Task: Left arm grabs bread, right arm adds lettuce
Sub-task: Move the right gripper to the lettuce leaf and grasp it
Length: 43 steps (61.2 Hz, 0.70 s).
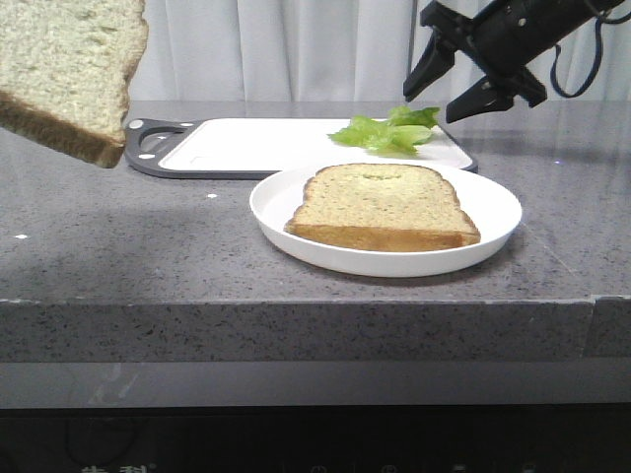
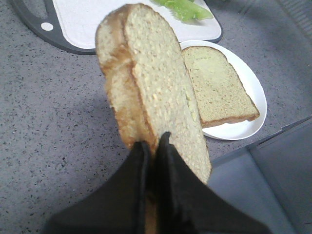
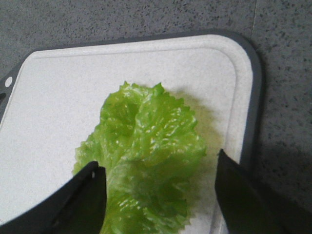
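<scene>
My left gripper (image 2: 152, 142) is shut on the bread (image 2: 151, 87), a thick slice with pale crumb and brown crust, held in the air; it shows at the top left of the front view (image 1: 69, 69). The gripper itself is out of the front view. The frilly green lettuce (image 1: 386, 130) lies on the white cutting board (image 1: 256, 143), at its right end. My right gripper (image 1: 454, 89) is open and hangs just above the lettuce (image 3: 144, 165), its fingers either side of the leaf in the right wrist view (image 3: 158, 170).
A thinner slice with a greenish, dented face (image 1: 383, 207) lies on a white plate (image 1: 286, 222) in front of the board. It also shows in the left wrist view (image 2: 217, 85). The grey counter's front edge (image 1: 296, 305) runs close below the plate.
</scene>
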Tool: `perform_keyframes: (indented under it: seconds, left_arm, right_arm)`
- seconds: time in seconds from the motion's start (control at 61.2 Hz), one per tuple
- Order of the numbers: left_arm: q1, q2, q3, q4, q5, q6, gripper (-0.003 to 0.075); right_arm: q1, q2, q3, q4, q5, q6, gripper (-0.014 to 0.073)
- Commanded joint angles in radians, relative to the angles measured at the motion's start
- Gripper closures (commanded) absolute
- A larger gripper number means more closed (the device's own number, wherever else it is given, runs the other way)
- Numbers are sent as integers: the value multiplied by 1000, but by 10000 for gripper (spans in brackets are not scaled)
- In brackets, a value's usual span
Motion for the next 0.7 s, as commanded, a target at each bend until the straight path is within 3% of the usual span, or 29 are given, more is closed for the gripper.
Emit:
perform_keyframes:
  seconds: [0.0, 0.229, 0.31, 0.458, 0.686]
  left_arm:
    - [5, -3, -25, -42, -57, 0, 741]
    - [5, -3, -25, -42, -58, 0, 741]
    - [5, -3, -25, -42, -62, 0, 741]
    - [5, -3, -25, -42, -62, 0, 741]
    - [5, -3, -25, -42, -64, 0, 741]
  right_arm:
    - [3, -37, -64, 69, -6, -14, 95]
    - [24, -3, -86, 77, 22, -14, 111]
    - [25, -3, -86, 78, 22, -15, 185]
    - [25, -3, -86, 78, 7, -15, 421]
    - [23, -21, -86, 106, 9, -15, 648]
